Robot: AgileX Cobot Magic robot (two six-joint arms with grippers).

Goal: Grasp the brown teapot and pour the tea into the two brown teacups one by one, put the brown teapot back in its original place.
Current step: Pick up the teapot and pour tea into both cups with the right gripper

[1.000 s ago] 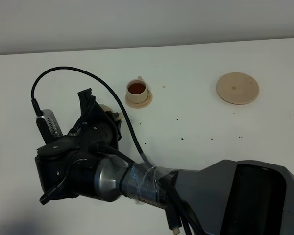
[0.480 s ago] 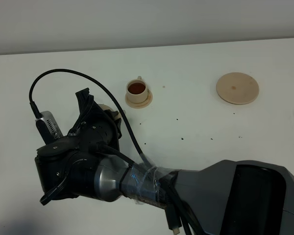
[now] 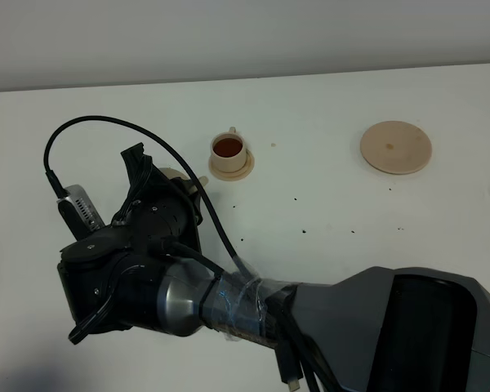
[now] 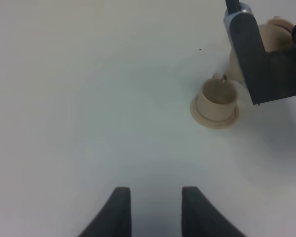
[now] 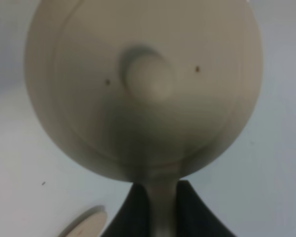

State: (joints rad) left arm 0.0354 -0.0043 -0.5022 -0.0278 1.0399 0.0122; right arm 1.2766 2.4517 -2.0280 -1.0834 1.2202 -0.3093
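My right gripper is shut on the loop handle of the brown teapot, whose knobbed lid fills the right wrist view. From above, the right arm reaches across to the left and its gripper hides most of the teapot. One teacup holds dark tea and sits on its saucer. The other teacup stands on a saucer right beside the teapot; its inside looks pale. The wide saucer disc lies bare at the far right. My left gripper is open over bare table.
The white table carries small dark specks between the filled cup and the wide disc. A black cable loops above the right wrist. The rim of a tan saucer shows under the teapot in the right wrist view.
The right gripper with the teapot has shifted slightly to the left and towards the far side. The cups and the wide disc have stayed put.
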